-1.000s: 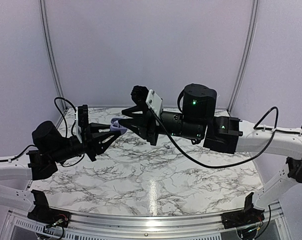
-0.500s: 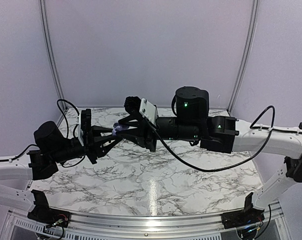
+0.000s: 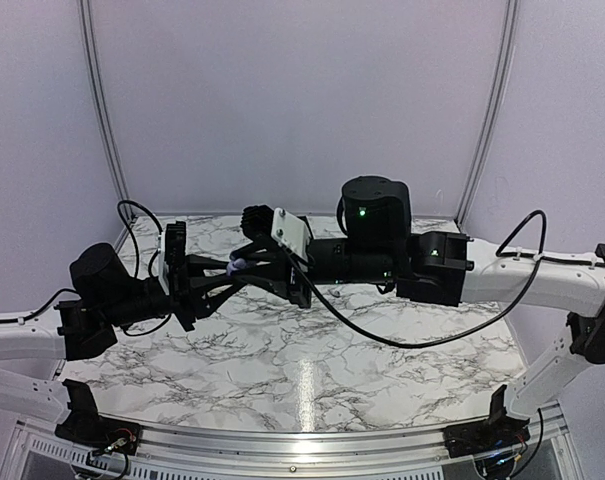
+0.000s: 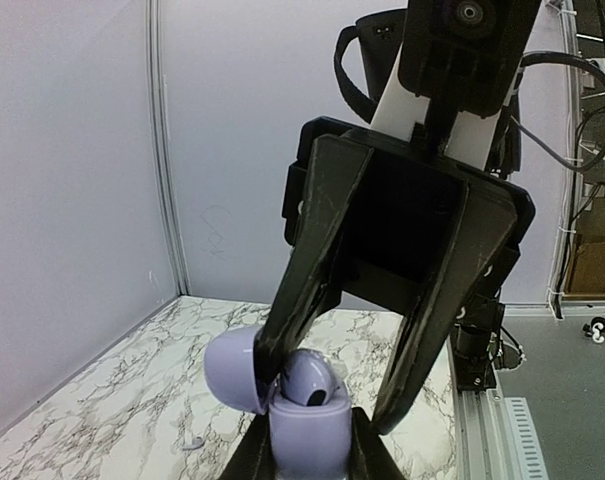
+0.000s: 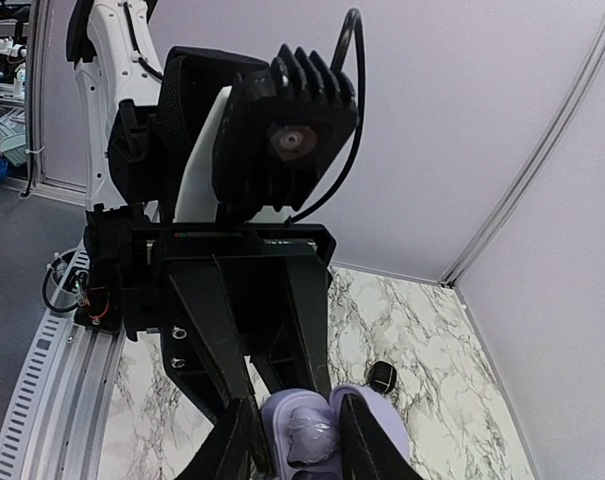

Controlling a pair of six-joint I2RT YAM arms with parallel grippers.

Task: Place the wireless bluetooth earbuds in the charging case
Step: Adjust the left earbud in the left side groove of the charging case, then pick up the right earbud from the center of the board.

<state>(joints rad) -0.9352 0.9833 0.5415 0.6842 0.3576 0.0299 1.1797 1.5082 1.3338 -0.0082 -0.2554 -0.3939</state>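
Observation:
My left gripper (image 4: 307, 458) is shut on the base of a lilac charging case (image 4: 307, 432), holding it upright in the air over the marble table (image 3: 312, 340). Its lid (image 4: 232, 370) hangs open to the left. A lilac earbud (image 4: 307, 380) sits in the case's well, also visible from above as the earbud (image 5: 307, 440). My right gripper (image 5: 297, 447) comes down over the case with its jaws apart. One of its fingers (image 4: 282, 320) touches the bud beside the lid, while the other stands clear of the case. From the top camera both grippers meet at the case (image 3: 237, 265).
A small black rounded piece (image 5: 382, 377) lies on the marble beyond the case. A tiny pale bud (image 4: 192, 443) lies on the table to the left, below the lid. Grey walls close in the back and sides.
The right arm has moved left and slightly down, bringing its fingers over the case. The left gripper keeps the case and has sunk a little.

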